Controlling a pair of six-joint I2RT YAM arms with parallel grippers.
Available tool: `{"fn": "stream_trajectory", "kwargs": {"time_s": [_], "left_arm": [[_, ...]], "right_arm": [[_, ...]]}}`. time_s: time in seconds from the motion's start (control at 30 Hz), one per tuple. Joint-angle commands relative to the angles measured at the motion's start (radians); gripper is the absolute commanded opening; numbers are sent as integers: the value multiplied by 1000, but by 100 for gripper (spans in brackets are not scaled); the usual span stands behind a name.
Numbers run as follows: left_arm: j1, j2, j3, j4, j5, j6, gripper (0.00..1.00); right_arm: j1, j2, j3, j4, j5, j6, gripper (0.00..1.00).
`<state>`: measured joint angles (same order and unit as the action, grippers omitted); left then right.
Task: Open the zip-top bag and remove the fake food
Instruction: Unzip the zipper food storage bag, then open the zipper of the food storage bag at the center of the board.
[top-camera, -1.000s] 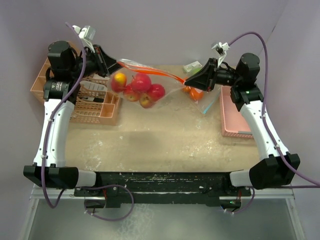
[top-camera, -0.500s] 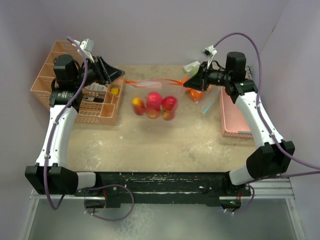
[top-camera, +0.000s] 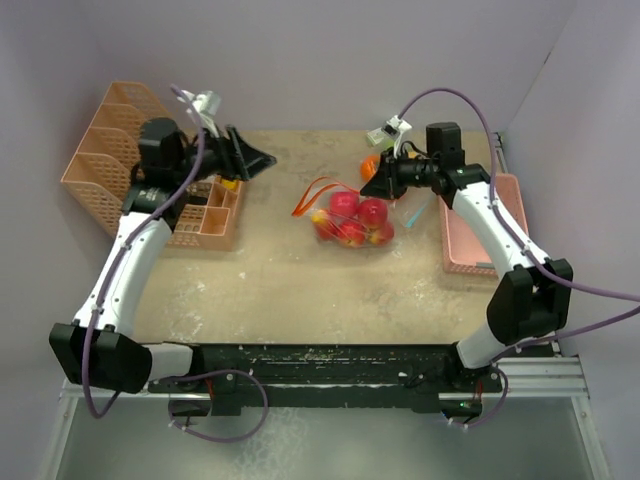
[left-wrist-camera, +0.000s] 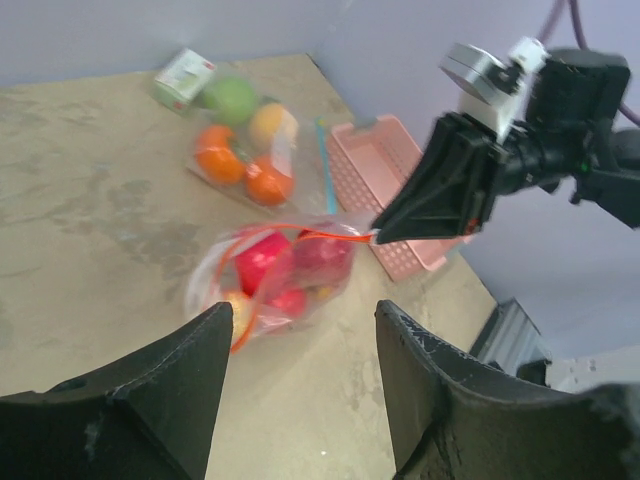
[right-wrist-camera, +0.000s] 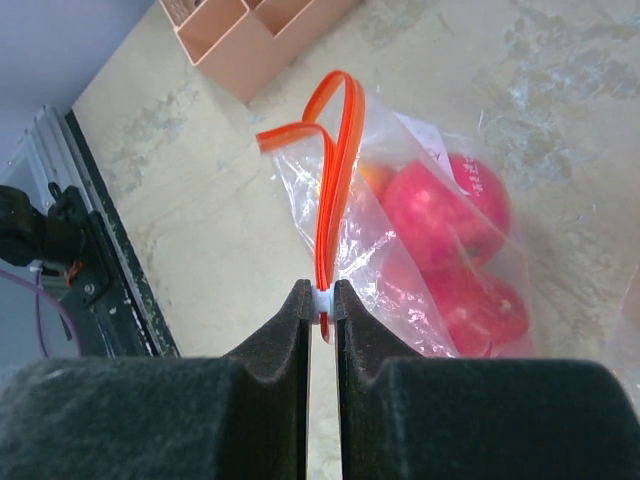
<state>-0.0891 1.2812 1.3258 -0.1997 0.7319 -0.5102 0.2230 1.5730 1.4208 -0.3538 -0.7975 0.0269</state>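
A clear zip-top bag (top-camera: 350, 222) with an orange zip strip (right-wrist-camera: 335, 170) holds the fake food, red apples (right-wrist-camera: 440, 205), mid-table. My right gripper (right-wrist-camera: 320, 292) is shut on the white slider at the zip's end, and the bag sags below it. In the top view the right gripper (top-camera: 370, 188) sits just above the bag's right end. My left gripper (left-wrist-camera: 305, 312) is open with nothing between its fingers, back left of the bag (left-wrist-camera: 280, 275) and apart from it. The left gripper (top-camera: 266, 160) points toward the bag. The bag's mouth is open.
A second clear bag with oranges and a green apple (left-wrist-camera: 245, 140) lies at the back, beside a small white box (left-wrist-camera: 183, 75). A pink basket (top-camera: 478, 230) stands at the right. A pink divided organizer (top-camera: 120, 160) stands at the back left, under the left arm.
My left gripper let go of the bag's left end and opened. The bag, stretched between both grippers a second ago, dropped and swung right, now held only by my right gripper.
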Motion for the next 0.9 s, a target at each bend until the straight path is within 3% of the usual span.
{"fn": "stream_trajectory", "kwargs": {"time_s": [0.0, 0.3, 0.47, 0.87], "left_arm": [[-181, 52, 34, -9, -103, 117, 63], [-327, 235, 130, -145, -276, 326, 63], [-331, 325, 163, -158, -319, 378, 71], [-331, 490, 258, -149, -266, 405, 67]], "right_arm": [[8, -64, -46, 7, 15, -36, 0], [7, -118, -79, 8, -17, -35, 0], [7, -139, -79, 26, -48, -13, 0], [7, -166, -89, 22, -57, -6, 0]]}}
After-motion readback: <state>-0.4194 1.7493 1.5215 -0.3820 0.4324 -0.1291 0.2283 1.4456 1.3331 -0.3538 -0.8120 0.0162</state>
